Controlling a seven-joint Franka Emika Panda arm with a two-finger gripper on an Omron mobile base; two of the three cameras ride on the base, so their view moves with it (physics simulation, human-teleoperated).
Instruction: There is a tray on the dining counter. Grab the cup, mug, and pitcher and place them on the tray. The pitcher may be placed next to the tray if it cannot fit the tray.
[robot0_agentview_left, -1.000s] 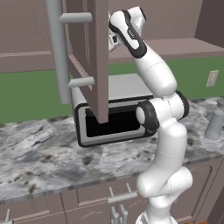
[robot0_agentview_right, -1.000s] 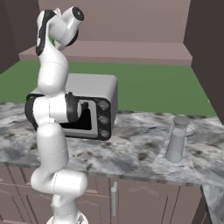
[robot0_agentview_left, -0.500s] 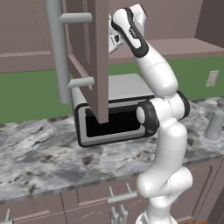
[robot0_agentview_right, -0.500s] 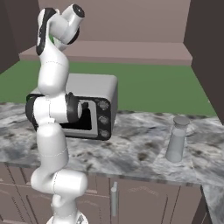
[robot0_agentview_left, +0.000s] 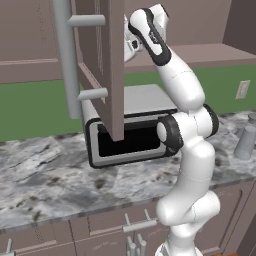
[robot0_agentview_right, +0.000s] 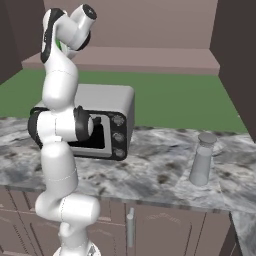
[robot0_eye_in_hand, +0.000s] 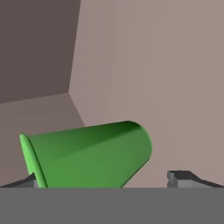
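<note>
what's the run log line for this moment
phase: reaching for cup | gripper: open, tips either side of cup | place: inside upper cabinet | pitcher: on counter

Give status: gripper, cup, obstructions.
Gripper open, up inside the wall cabinet, nothing held. Green cup sits between the fingertips, not gripped. Open cabinet door hangs beside the arm. Pitcher waits on the counter.

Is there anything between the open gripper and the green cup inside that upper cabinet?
Nothing visible does. In the hand view the cup lies directly ahead of the gripper, between its spread fingertips, with only bare cabinet walls behind it.
</note>
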